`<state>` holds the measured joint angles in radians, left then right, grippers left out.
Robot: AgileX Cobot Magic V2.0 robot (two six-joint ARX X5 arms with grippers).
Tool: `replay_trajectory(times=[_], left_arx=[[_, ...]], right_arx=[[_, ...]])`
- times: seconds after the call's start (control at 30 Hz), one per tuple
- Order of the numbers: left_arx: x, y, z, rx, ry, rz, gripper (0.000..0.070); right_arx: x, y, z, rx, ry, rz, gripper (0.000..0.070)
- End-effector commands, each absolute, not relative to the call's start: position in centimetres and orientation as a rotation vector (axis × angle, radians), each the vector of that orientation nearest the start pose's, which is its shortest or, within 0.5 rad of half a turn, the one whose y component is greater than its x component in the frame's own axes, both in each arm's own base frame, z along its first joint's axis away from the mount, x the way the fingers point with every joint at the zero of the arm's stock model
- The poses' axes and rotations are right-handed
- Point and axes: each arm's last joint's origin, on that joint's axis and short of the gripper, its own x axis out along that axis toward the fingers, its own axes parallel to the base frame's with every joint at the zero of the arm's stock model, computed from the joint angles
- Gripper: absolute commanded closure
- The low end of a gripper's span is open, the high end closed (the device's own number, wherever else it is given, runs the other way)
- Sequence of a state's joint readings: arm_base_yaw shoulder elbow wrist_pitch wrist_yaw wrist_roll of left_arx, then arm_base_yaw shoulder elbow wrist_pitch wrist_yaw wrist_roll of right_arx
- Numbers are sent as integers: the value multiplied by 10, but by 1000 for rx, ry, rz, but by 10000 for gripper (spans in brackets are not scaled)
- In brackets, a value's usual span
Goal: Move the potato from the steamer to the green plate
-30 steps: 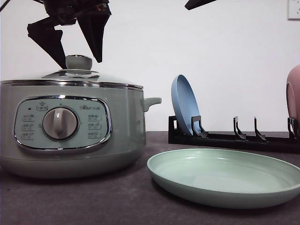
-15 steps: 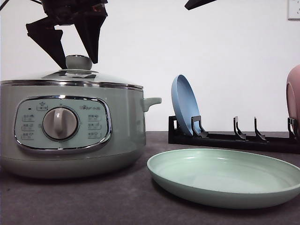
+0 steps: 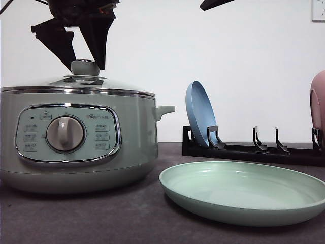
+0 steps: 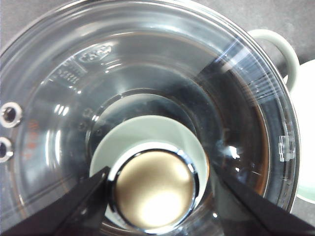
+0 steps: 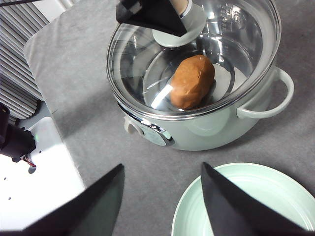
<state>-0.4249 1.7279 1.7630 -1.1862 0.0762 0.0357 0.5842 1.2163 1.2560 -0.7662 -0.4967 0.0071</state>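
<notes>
While lid stays on | potato [image 5: 192,81] below left pincer [image 3: 80,65]

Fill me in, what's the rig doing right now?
The left claw is open, its fingers straddling the lid knob on the steamer. The glass lid is still on, with the potato visible inside through it. The right claw hangs open above the table near the green plate, which holds nothing yet.
</notes>
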Motion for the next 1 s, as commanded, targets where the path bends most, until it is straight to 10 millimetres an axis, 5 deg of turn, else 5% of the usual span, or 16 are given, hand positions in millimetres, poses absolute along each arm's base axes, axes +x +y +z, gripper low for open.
replay_trajectory(times=[0.0,0.1,0.43,0.73,0.97], left_arx=[[317,-149,345,242,1131,-473,314],[316,-149,344,241,1135,-472,338],[315,-148,344,244,1154,-470,690],[315,-146,347,249,1127,-475,691],[305,-130,372,215,1024,-454,691]], right_arx=[[195,148,361,-37,748,1040,394],[195,148,361,-37,748,1040,393],[195,148,361,-36,748,1040,394],[195,148,361,-35,748,1039,393],[195,148,361,-33,750,1038,393]])
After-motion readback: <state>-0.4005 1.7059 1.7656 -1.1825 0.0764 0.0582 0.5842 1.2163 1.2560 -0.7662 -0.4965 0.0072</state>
